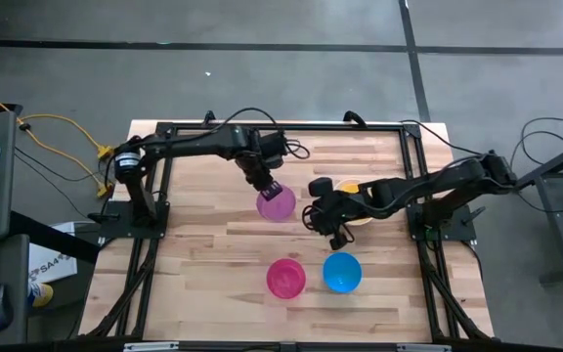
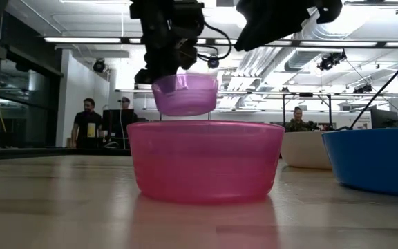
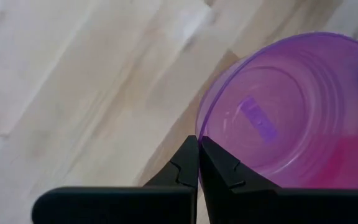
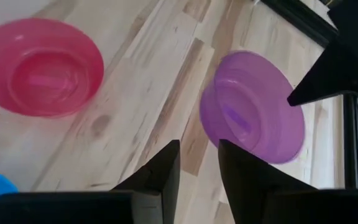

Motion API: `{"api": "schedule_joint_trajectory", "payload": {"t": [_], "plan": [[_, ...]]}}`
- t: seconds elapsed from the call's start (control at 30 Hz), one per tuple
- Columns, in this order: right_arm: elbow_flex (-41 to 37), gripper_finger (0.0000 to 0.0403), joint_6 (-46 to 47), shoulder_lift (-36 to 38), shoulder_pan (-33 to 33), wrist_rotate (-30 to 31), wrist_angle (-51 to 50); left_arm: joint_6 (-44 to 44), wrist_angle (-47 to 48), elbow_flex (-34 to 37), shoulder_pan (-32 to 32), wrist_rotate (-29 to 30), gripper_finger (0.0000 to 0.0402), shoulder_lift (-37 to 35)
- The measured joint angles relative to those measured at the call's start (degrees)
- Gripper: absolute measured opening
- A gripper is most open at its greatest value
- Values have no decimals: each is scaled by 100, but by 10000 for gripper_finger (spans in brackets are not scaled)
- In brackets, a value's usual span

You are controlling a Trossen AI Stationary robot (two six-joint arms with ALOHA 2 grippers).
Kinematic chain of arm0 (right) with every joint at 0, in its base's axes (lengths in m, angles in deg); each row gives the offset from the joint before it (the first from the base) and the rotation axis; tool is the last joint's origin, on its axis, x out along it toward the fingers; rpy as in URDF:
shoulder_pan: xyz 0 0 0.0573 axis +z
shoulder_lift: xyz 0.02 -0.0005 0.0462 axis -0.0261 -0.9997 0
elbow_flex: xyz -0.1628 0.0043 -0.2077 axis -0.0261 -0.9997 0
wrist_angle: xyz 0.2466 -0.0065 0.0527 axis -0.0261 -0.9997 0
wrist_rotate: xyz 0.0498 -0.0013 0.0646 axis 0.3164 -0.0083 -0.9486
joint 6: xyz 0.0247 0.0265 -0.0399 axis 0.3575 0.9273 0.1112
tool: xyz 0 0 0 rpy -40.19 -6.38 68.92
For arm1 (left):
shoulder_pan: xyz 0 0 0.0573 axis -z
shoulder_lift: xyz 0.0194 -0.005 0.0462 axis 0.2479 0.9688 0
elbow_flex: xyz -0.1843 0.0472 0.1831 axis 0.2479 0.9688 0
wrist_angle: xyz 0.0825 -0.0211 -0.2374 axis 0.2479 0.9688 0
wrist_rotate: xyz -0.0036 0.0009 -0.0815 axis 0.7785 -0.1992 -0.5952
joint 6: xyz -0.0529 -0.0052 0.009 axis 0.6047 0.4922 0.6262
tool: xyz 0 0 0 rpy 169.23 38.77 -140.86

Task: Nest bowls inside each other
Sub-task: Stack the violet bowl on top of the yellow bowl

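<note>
The left gripper (image 1: 271, 187) sits near the centre of the wooden counter (image 1: 194, 244), its fingers (image 3: 191, 163) pressed together on the rim of the purple bowl (image 1: 276, 204); in the low view this bowl (image 2: 184, 93) hangs clear of the surface, above and behind the pink-red bowl (image 2: 206, 160). The right gripper (image 1: 332, 235) is at 3 o'clock of the purple bowl, just beside it, with its fingers (image 4: 160, 168) parted by a narrow gap and nothing between them. On the counter, the pink-red bowl (image 1: 285, 278) rests at 6 o'clock of the purple bowl, and the blue bowl (image 1: 341, 273) rests just beside the pink-red bowl at its 3 o'clock. A yellow bowl (image 1: 352, 186) lies partly hidden under the right arm, at 3 o'clock of the purple bowl. In the low view a white bowl (image 2: 304, 149) stands on the counter behind the blue bowl (image 2: 375, 159). People (image 2: 88, 123) stand in the room beyond the counter.
</note>
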Motion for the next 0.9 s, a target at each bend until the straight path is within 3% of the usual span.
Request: {"api": "schedule_joint_trajectory", "payload": {"t": [0.37,0.9], "plan": [[-7,112,-471,-214,109,-1,13,-590,228,-926,244,-81,0,549],[-7,112,-787,-220,267,-46,60,-2549,193,-1082,573,40,0,626]]}}
